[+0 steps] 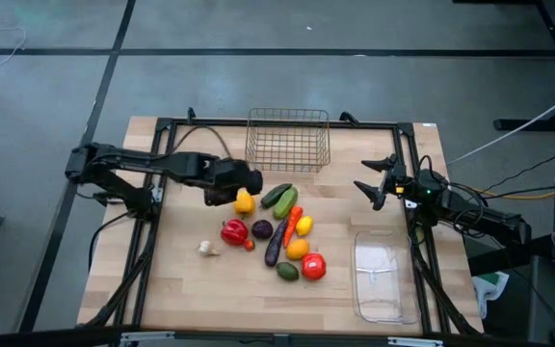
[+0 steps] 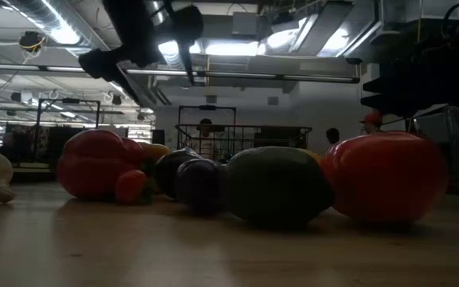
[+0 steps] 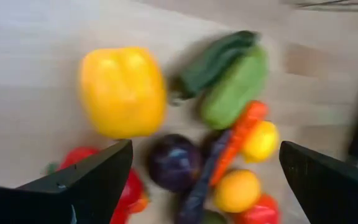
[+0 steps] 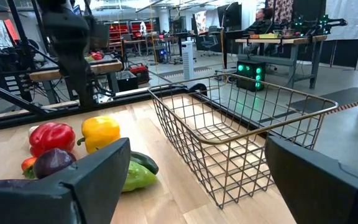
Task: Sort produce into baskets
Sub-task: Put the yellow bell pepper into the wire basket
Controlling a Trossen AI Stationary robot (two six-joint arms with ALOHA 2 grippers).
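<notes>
So the left gripper (image 1: pixel 249 183) is hanging right over the yellow toy bell pepper (image 1: pixel 245 200) at the back-left edge of the produce pile, fingers spread wide with nothing between them; in its wrist view both dark fingers (image 3: pixel 86 183) frame the pepper and the stuff next to it. The rest of the pile sits mid-table: a red bell pepper (image 1: pixel 233 231), a dark purple round cabbage-looking thing (image 1: pixel 262 229), two green veggies (image 1: pixel 280 200) lying side by side, an orange carrot (image 1: pixel 291 224), a small yellow lemon (image 1: pixel 304 226), a red tomato (image 1: pixel 313 266) and a pale whitish garlic bulb (image 1: pixel 207 249) off by itself on the left. The square wire-mesh basket (image 1: pixel 288 139) is at the back edge, nothing in it. The clear plastic tray (image 1: pixel 384 275) is front-right, also bare. The right gripper (image 1: pixel 374 179) waits on the right side between the two, jaws wide apart, not holding anything
</notes>
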